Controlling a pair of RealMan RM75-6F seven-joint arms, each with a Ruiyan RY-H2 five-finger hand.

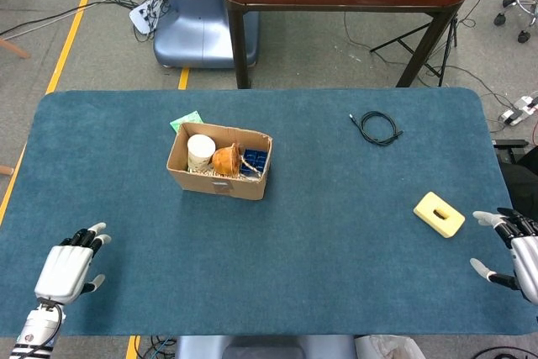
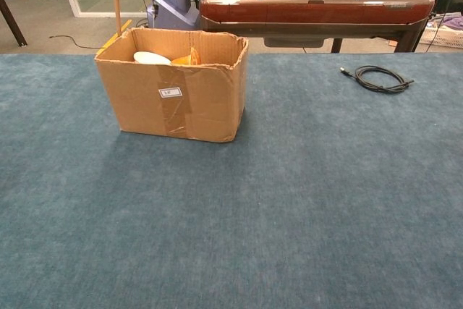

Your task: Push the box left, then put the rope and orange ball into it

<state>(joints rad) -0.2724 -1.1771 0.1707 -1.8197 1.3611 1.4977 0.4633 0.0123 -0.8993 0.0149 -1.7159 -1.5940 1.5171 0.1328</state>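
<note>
Box (image 1: 220,162) holds orange ball (image 1: 224,159) and pale rope (image 1: 245,160): light cardboard, push low on its wall. Left hand (image 1: 63,269) and right hand (image 1: 519,249) spread, empty.

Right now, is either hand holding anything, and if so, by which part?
Nothing is held. The left hand and the right hand both hover at the near corners of the table, fingers apart, well away from the box.
</note>
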